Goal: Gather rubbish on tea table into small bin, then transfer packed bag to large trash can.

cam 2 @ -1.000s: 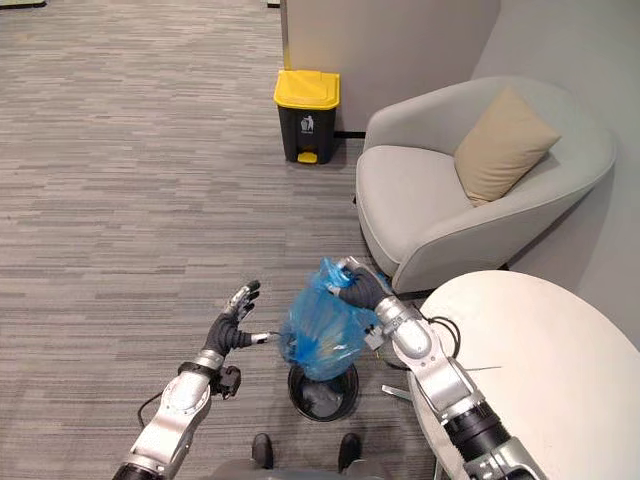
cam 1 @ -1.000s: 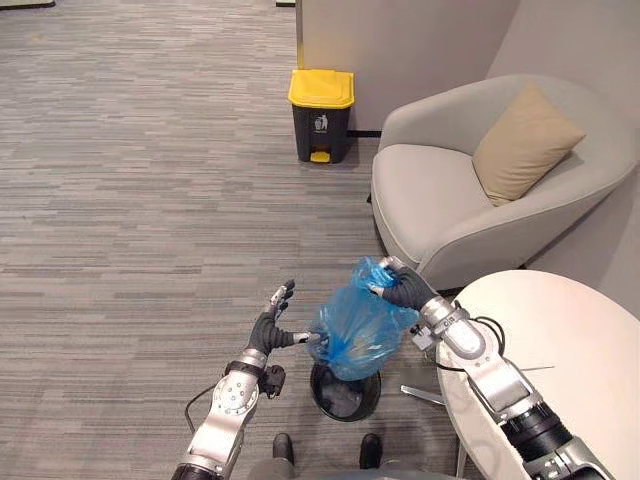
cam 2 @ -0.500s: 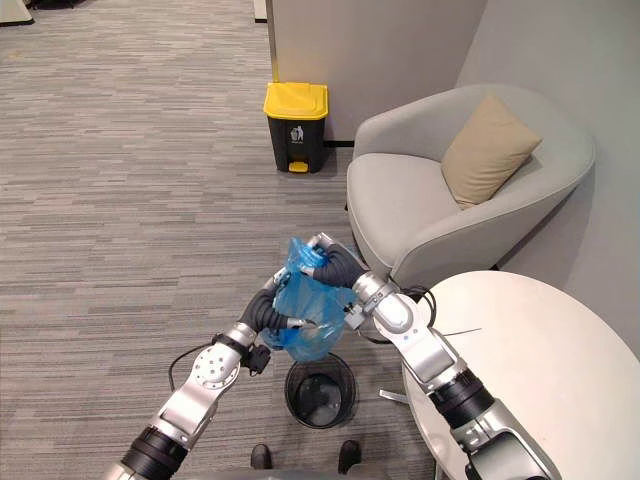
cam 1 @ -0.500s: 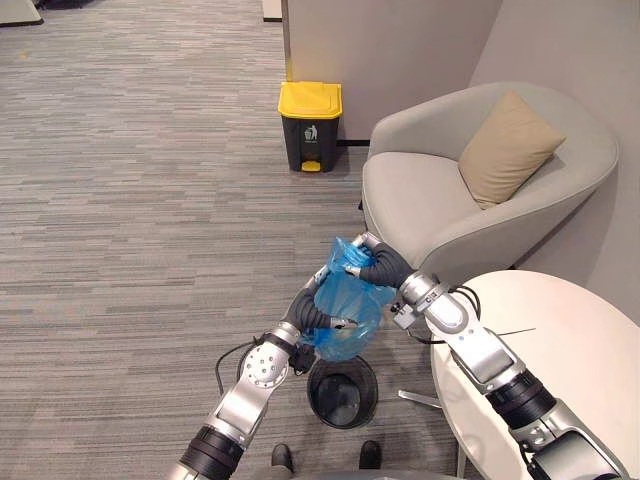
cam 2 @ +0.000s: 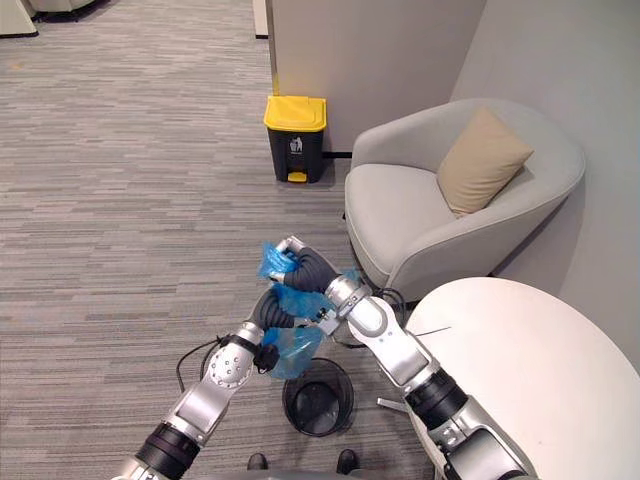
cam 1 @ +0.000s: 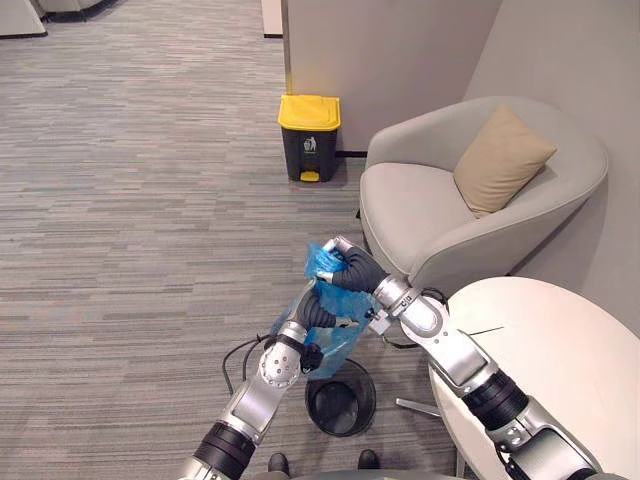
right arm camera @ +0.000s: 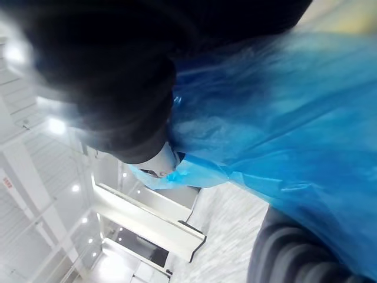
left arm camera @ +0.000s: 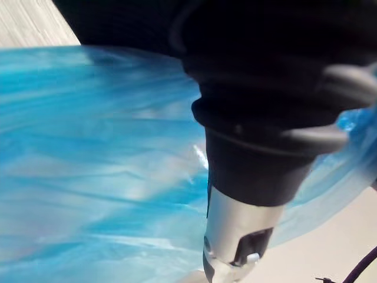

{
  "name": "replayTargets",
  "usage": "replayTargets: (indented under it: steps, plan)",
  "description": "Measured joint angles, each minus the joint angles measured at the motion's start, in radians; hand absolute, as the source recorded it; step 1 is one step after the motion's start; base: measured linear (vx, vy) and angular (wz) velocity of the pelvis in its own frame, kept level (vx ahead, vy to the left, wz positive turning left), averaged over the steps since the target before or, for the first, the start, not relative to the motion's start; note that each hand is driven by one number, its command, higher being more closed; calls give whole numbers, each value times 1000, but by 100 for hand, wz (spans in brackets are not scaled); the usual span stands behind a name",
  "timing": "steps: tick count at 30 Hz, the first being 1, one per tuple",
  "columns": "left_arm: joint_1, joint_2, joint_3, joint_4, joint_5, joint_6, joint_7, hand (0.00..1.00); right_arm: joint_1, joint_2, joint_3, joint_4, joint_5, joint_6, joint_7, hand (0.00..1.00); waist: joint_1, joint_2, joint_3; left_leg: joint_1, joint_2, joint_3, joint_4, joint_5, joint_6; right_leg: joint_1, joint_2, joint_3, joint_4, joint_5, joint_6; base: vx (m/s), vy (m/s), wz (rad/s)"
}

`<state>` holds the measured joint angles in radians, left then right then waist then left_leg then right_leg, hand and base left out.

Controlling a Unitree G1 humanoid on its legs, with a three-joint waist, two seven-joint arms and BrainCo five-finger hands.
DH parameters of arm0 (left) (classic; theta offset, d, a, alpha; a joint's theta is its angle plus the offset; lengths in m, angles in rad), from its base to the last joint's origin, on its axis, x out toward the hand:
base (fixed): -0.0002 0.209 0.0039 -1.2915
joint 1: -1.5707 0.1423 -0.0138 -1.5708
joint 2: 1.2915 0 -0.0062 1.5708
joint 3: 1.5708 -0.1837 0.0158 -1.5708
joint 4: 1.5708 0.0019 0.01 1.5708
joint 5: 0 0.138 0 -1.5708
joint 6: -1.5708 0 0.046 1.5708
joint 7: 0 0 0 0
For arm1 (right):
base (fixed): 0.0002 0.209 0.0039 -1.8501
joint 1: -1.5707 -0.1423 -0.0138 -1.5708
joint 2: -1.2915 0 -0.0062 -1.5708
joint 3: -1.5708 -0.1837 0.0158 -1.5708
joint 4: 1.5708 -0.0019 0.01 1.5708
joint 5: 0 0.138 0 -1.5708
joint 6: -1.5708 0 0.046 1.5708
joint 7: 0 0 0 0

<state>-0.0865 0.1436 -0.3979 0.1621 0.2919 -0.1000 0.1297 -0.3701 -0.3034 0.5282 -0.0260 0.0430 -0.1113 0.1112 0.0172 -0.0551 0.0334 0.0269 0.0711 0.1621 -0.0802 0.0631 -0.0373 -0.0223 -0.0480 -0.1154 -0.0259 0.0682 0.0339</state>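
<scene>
The left robot hand (cam 1: pixel 318 306) is open against, and the right robot hand (cam 1: pixel 352 270) clenches, a translucent blue plastic bag (cam 1: pixel 340 338) at frame centre, above a small round black bin (cam 1: pixel 312 408).

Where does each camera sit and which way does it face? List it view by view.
Left eye: on the head, facing down at bin, can, armchair; both arms show, left hand and right hand at the bag.
Right eye: beside it, same scene, same arms.
Left wrist: on the left arm, pressed close to the bag; dark cover shows.
Right wrist: on the right arm, close to the bag; dark cover shows.
Shared: all four show the bag.
</scene>
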Motion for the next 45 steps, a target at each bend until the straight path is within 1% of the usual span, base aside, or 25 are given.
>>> replayTargets:
  steps: [3, 10, 16, 23, 27, 31, 32, 39, 45]
  plan:
    - [7, -28, 16, 28, 4, 10, 10, 0, 0, 22, 1, 0, 8, 4, 0, 100, -1, -2, -1, 6, 0, -13, -13, 5, 0, 0, 4, 2, 0, 0, 0, -5, 0, -2]
    - [30, -53, 21, 42, 5, 17, 8, 0, 0, 48, 3, 0, 28, 10, 0, 100, -1, -2, -2, 5, 5, -22, -13, 6, -2, 1, 9, 6, 0, 0, 0, 0, 0, 0]
    - [31, -62, 22, 66, 4, 27, 10, 0, -2, 82, 41, 0, 70, 14, 0, 100, 0, -3, -2, 6, 17, -24, -14, 10, -8, 2, 14, 6, 0, 0, 0, 0, 0, 0]
    - [27, -63, 27, 79, 4, 30, 48, 0, -49, 105, 107, 0, 121, 34, 1, 100, -1, -5, -3, 6, 23, -26, -14, 13, -14, 2, 15, 6, 0, 0, 0, 0, 0, 0]
    - [25, -64, 45, 92, 4, 49, 73, 0, -72, 109, 145, 0, 156, 44, 1, 100, -1, -7, -4, 6, 25, -26, -14, 14, -15, 2, 17, 6, 0, 0, 0, 0, 0, 0]
    - [5, -65, 45, 116, 4, 54, 89, 0, -77, 124, 159, 0, 165, 52, 0, 100, 0, -7, -5, 5, 26, -26, -14, 14, -15, 2, 18, 5, 0, 0, 0, 0, 0, 0]
    - [-8, -64, 46, 127, 4, 56, 94, 100, -78, 130, 159, 0, 170, 53, 0, 100, 1, -7, -5, 5, 26, -26, -14, 14, -16, 2, 18, 5, 0, 0, 0, 0, 0, 0]
    - [-60, -64, 50, 164, -8, 72, 115, 100, -102, 135, 200, 0, 182, 58, -8, 100, 0, -8, -5, 5, 30, -24, -14, 14, -17, 2, 28, 6, -2, 0, 0, 0, 0, 0]
    - [-76, -63, 56, 185, -58, 71, 118, 100, -115, 135, 204, 0, 192, 62, -8, 100, -1, -8, -5, 3, 32, -20, -14, 15, -18, 2, 29, 9, -11, 6, -9, 0, 0, -1]
